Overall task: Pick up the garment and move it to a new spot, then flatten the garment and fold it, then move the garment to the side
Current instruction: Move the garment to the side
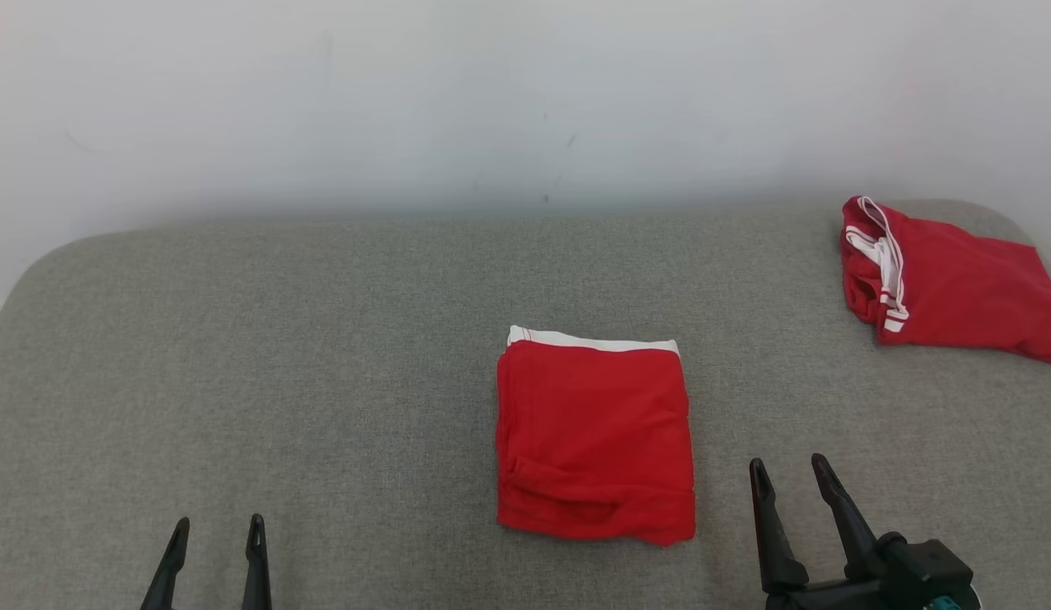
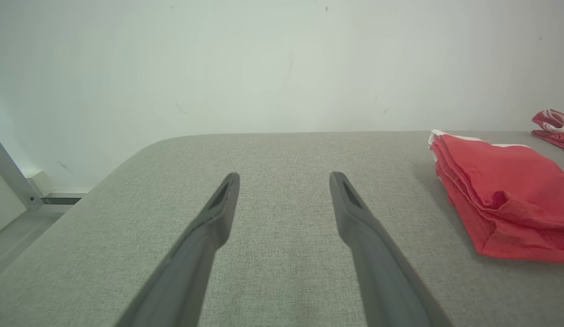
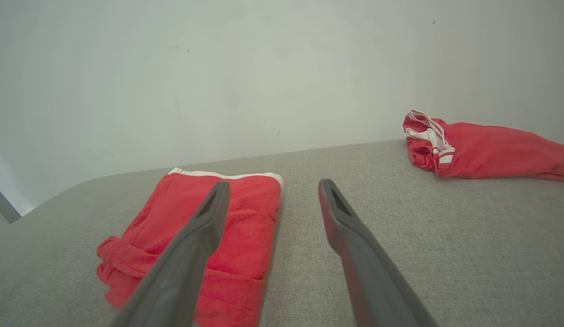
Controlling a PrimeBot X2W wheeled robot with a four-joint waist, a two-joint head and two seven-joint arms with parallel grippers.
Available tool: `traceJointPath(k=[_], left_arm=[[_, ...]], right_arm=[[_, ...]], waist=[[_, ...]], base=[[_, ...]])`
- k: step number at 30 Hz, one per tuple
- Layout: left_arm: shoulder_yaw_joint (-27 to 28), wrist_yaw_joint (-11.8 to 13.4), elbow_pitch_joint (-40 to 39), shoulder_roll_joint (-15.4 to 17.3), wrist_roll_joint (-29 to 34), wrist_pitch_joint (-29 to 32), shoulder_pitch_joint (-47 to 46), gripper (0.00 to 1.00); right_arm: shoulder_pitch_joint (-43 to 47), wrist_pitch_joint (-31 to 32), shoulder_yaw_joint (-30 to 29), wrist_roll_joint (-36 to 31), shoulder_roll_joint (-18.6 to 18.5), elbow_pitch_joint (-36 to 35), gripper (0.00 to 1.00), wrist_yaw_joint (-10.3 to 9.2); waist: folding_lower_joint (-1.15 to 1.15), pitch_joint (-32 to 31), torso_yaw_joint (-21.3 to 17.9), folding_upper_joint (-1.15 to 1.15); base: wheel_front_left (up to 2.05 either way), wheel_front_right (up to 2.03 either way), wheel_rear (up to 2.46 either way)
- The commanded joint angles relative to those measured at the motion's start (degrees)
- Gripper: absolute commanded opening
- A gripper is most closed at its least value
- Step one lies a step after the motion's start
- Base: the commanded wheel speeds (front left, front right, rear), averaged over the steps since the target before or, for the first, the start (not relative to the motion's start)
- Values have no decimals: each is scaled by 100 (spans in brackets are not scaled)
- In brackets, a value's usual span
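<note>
The garment (image 1: 594, 436) is red with a white band along its far edge, folded into a neat rectangle in the middle of the grey table (image 1: 322, 356). In the left wrist view the garment (image 2: 500, 200) lies off to the right; in the right wrist view the garment (image 3: 204, 240) sits just left of the fingers. My left gripper (image 1: 216, 529) hangs open at the lower left, well clear of the cloth, with nothing between its fingers. My right gripper (image 1: 788, 470) stands open and empty a little to the right of the folded piece.
A second red cloth with white stripes (image 1: 940, 284) lies loosely bunched at the table's far right corner, also seen in the right wrist view (image 3: 481, 147). A pale wall (image 1: 525, 102) rises behind the table's far edge. The table's left corner is rounded.
</note>
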Motion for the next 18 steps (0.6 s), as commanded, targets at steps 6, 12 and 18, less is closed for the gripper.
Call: traceJointPath(k=[6, 12, 18], left_arm=[[3, 8, -43, -15, 79, -15, 75, 100], [10, 8, -51, -32, 109, -15, 91, 100], [12, 8, -63, -41, 109, -15, 77, 100]], right_arm=[[-38, -22, -1, -55, 41, 57, 100, -17], [-69, -22, -24, -72, 46, 108, 100, -17], [-108, -22, -10, -91, 50, 154, 100, -17]], waist=[[0, 7, 17, 0], [0, 9, 13, 0], [0, 24, -6, 0]], base=[[0, 0, 0], [0, 0, 0], [0, 0, 0]])
